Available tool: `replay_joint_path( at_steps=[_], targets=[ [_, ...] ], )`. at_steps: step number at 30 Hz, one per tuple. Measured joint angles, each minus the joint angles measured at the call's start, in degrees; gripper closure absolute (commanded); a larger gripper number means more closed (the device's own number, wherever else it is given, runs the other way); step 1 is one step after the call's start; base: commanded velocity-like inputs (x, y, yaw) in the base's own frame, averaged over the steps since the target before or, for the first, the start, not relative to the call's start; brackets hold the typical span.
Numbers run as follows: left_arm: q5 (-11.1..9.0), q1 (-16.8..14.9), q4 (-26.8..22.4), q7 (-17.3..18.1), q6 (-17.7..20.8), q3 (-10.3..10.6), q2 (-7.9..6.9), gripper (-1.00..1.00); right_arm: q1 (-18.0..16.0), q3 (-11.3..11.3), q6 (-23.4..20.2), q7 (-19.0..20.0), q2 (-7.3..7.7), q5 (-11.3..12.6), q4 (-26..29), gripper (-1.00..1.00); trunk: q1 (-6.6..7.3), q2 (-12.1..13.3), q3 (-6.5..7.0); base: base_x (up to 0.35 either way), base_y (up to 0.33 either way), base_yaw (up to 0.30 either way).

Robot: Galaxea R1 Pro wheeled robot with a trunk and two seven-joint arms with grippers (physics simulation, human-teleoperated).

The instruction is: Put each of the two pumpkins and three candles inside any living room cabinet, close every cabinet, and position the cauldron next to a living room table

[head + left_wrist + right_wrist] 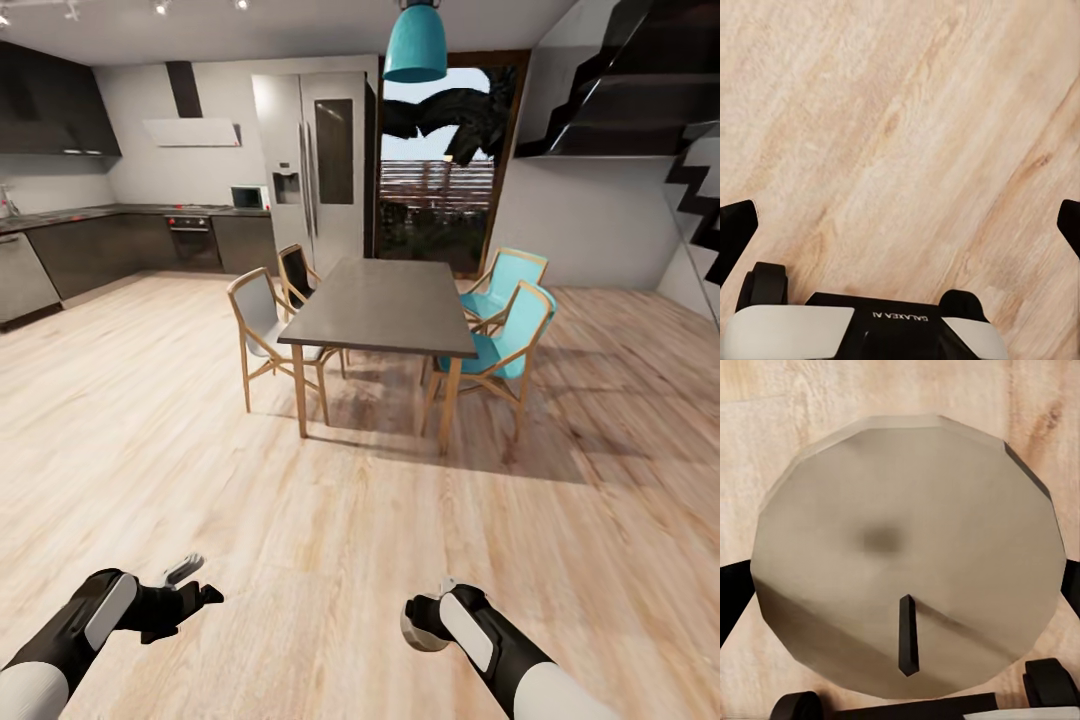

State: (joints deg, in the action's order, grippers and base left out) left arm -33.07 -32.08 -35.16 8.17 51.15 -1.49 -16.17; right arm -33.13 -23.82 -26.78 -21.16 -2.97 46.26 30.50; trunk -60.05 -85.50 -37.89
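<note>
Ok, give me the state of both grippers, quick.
Left gripper: open, nothing between its fingers.
Right gripper: shut on a candle, wick visible on its flat top.

Pale wood-grain floor [150, 430] everywhere, light tan streaks. Dark grey table [385, 305] on light wooden legs, with 2 teal chairs [505, 330] on one side of it and a pale grey one [262, 320] opposite. Teal lamp [415, 45] above it. Beige candle [907, 555] with a black wick [907, 645].
</note>
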Motion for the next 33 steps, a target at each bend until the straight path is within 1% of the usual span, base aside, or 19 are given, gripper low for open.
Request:
replay_joint_path(
  at_steps=[33],
  targets=[
    [0.00,0.00,0.00,0.00,0.00,0.00,0.00,-1.00,0.00,0.09,0.07,-0.01,0.03,0.06,0.00,1.00,7.25,13.24,5.92,0.000,0.000,0.283]
  ],
)
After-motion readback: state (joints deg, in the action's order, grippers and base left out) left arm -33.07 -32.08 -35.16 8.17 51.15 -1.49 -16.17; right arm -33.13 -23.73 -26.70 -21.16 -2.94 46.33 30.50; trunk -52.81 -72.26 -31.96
